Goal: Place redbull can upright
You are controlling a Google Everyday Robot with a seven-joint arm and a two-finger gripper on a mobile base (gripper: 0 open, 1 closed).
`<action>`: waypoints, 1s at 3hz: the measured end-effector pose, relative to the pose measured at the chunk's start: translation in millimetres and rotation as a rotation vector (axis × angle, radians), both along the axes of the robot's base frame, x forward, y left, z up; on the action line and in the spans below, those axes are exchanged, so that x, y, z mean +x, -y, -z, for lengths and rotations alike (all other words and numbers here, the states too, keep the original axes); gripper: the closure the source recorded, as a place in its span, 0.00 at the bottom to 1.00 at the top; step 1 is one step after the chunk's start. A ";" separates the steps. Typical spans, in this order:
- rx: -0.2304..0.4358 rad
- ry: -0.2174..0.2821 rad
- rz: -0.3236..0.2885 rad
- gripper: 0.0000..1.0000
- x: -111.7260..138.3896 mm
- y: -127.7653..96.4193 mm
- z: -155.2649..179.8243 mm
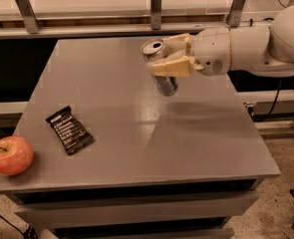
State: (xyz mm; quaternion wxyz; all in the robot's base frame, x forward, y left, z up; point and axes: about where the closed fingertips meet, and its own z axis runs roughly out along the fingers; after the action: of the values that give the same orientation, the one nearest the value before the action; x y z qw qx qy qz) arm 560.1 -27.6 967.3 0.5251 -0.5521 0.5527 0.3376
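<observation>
The redbull can [162, 78] is a slim silver can with its shiny pull-tab top facing up and slightly left. It is held nearly upright above the far middle of the grey table [136, 123]. My gripper [165, 57] comes in from the right, and its tan fingers [172, 66] are shut around the can's upper half. The can's base hangs a little above the table top, with its shadow on the surface below and to the right.
A black wrapper [70, 130] lies flat on the table's left front. A red apple [10, 155] sits at the front left corner. A metal rail [151, 14] runs behind the table. The white arm [256, 46] reaches over the table's right edge.
</observation>
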 end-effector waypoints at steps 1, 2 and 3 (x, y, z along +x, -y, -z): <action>0.059 -0.014 -0.021 1.00 1.4 -13.7 15.2; 0.252 -0.067 -0.075 1.00 3.2 -36.9 26.6; 0.395 -0.102 -0.123 1.00 3.3 -51.3 28.5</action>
State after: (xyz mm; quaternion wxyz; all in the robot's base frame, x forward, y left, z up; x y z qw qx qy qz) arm 563.5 23.6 938.9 0.5727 -0.4535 0.4671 0.4982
